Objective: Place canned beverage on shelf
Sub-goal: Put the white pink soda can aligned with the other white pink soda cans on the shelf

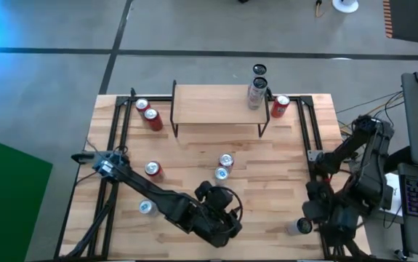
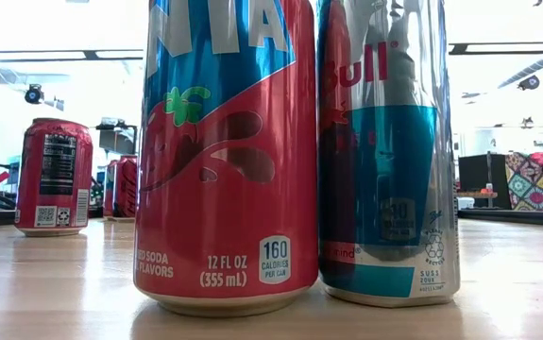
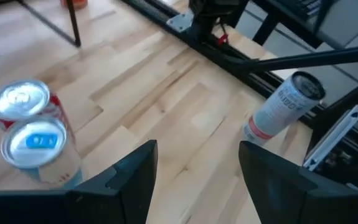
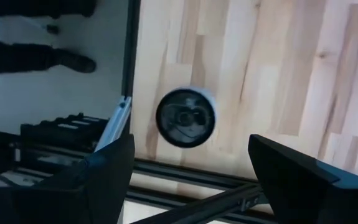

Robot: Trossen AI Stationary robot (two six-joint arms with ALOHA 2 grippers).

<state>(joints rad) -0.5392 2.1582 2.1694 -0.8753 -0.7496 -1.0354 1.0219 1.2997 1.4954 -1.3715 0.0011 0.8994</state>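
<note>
Right gripper (image 4: 188, 180) hangs above a slim white-and-silver aluminium can (image 1: 296, 226) standing at the near right corner of the light-wood slatted counter (image 1: 194, 156), fingers spread wide, nothing held. Left gripper (image 3: 194, 180) sits near front centre, jaws partly apart, empty. The low light-wood plank shelf on black legs (image 1: 216, 105) is well apart at the back. Can prob rigid but thin-walled, smooth, slippery; best pinched mid-body w/ moderate squeeze, kept upright
</note>
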